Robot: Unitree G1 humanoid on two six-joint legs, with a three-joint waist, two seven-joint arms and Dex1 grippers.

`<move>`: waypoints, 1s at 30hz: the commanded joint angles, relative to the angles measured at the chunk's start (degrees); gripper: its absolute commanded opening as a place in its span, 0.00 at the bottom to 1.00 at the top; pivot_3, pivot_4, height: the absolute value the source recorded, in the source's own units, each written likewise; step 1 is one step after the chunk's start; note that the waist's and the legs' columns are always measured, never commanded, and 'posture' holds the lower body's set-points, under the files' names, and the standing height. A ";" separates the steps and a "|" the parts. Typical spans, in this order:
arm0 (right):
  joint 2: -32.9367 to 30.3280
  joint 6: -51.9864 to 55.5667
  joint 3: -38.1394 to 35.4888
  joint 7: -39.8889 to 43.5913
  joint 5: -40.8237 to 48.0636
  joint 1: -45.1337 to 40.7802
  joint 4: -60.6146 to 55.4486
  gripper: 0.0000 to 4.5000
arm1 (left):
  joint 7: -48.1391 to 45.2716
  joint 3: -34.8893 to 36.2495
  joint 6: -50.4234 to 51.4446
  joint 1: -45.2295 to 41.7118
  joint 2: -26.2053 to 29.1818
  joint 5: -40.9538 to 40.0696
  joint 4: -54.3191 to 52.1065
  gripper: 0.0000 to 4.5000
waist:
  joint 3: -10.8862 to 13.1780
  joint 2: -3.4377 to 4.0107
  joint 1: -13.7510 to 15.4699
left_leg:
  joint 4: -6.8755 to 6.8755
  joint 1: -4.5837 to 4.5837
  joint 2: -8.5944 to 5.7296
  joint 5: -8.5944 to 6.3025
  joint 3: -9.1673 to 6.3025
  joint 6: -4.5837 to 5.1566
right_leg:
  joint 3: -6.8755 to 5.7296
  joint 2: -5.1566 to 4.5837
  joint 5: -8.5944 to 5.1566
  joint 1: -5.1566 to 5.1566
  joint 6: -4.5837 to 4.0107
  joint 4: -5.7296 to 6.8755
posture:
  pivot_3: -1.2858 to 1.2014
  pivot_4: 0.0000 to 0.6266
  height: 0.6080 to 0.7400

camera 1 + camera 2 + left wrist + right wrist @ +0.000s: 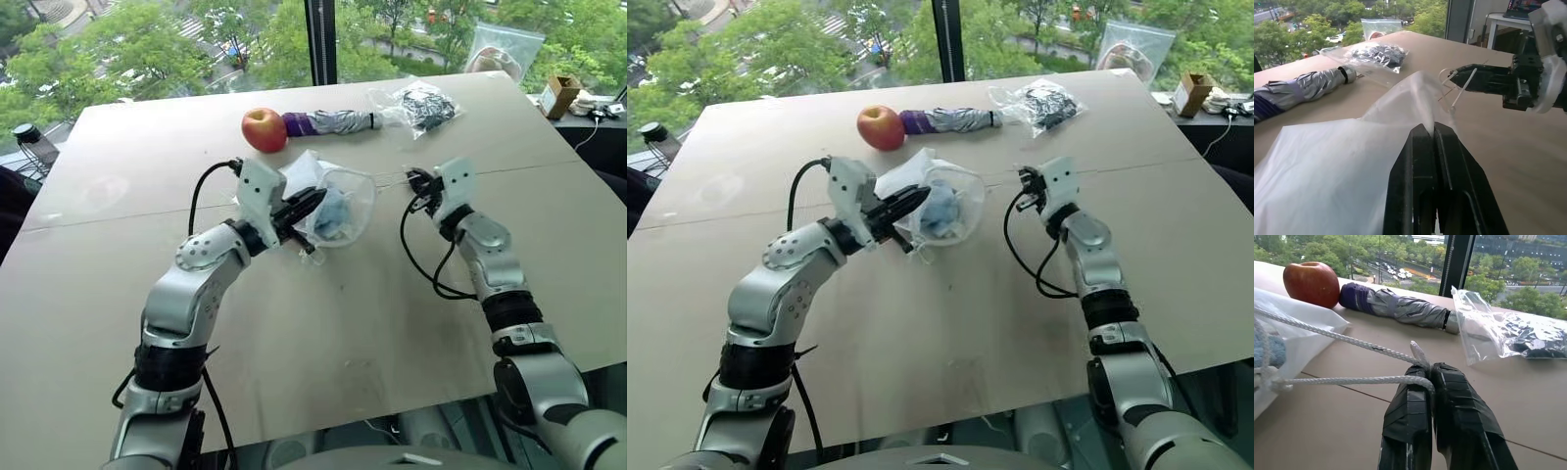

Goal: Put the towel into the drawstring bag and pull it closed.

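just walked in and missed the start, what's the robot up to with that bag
The robot is closing a drawstring bag on the table. The light-blue towel is already inside it. The left gripper is shut on the bag's thin fabric, holding it in place, while the right gripper is shut on the white cord, which runs taut from the bag's mouth. The mouth does not look fully cinched yet. An apple, a folded umbrella and a clear plastic bag lie untouched further back.

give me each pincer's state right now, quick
left pincer: closed on the drawstring bag, pinching its thin fabric.
right pincer: closed on the bag's white cord.
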 commanded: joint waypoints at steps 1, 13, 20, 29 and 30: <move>-1.30 3.33 -1.80 -1.81 0.49 0.88 -6.21 0.00 | -1.80 1.85 -1.35 -1.42 -1.17 -3.25 -0.79 0.12 | 0.00 0.00 -0.01 | 0.00 0.00 0.00 0.00 0.02 0.00 | 0.02 -0.01 0.00 0.00 0.00 -0.01 | 0.52 0.24 1.00; -0.25 6.90 -0.63 -3.68 -0.10 0.43 -9.59 0.00 | -5.36 13.83 12.11 9.37 7.75 -20.63 -10.41 0.47 | 0.00 0.00 -0.33 | -0.02 -0.01 0.10 -0.01 0.06 0.01 | 0.06 0.06 -0.01 -0.03 0.00 -0.03 | 0.52 0.24 1.00; 1.09 6.81 -0.12 -3.56 -0.01 -1.16 -7.90 0.00 | -6.30 3.21 9.18 20.83 11.42 -12.13 -13.59 0.47 | 0.03 0.04 0.15 | -0.01 0.05 0.04 -0.01 0.10 0.02 | 0.15 0.00 0.00 0.01 -0.01 -0.02 | 0.52 0.24 1.00; 1.33 6.99 0.09 -3.29 -0.09 -1.60 -8.12 0.00 | -6.93 -10.83 -3.48 16.46 10.24 5.24 -2.60 0.47 | 0.04 0.07 -0.07 | -0.02 0.08 0.04 -0.01 0.08 0.03 | 0.15 0.09 0.00 0.01 -0.04 0.01 | 0.52 0.24 1.00; 1.24 7.11 -0.04 -3.44 -0.07 -1.50 -8.44 0.00 | -7.35 -11.78 -4.95 16.11 10.35 6.76 -1.27 0.47 | 0.04 0.07 -0.09 | -0.05 0.08 0.04 -0.01 0.09 0.02 | 0.15 0.08 0.00 0.00 -0.04 0.00 | 0.52 0.24 1.00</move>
